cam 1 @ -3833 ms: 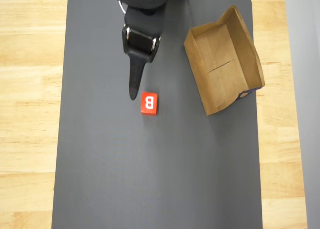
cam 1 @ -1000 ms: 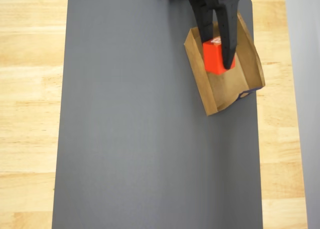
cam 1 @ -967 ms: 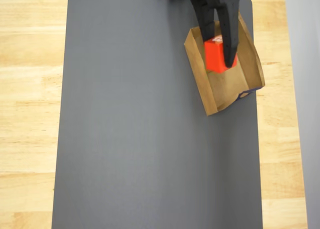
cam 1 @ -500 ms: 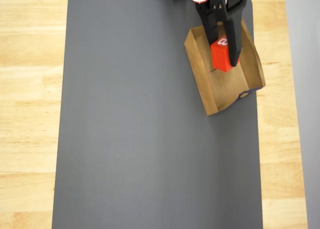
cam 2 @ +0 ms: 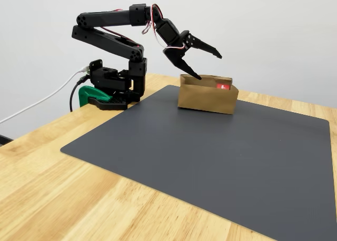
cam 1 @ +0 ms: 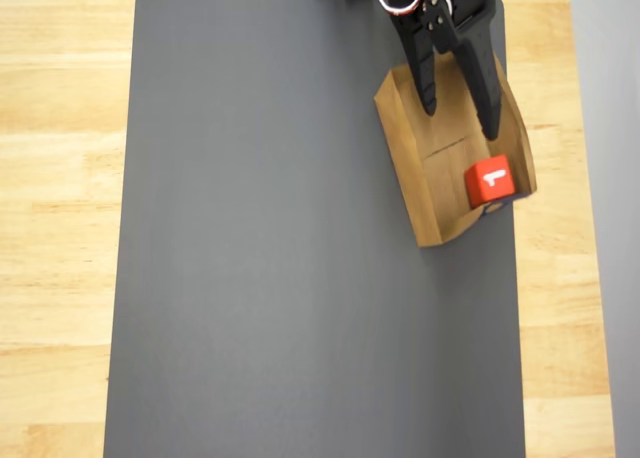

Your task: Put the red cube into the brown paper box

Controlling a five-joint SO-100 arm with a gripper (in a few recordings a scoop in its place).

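**Red cube lies in the box, clear of the spread fingers**

Overhead view: the red cube (cam 1: 490,182) rests in the brown paper box (cam 1: 425,193), at its end past the fingertips of the gripper (cam 1: 460,120). The fingers (cam 1: 429,83) are spread wide, holding nothing.

Fixed view: the gripper (cam 2: 207,66) hangs parted above the box (cam 2: 206,96); the cube (cam 2: 224,86) peeks over the rim, below the upper fingertip.
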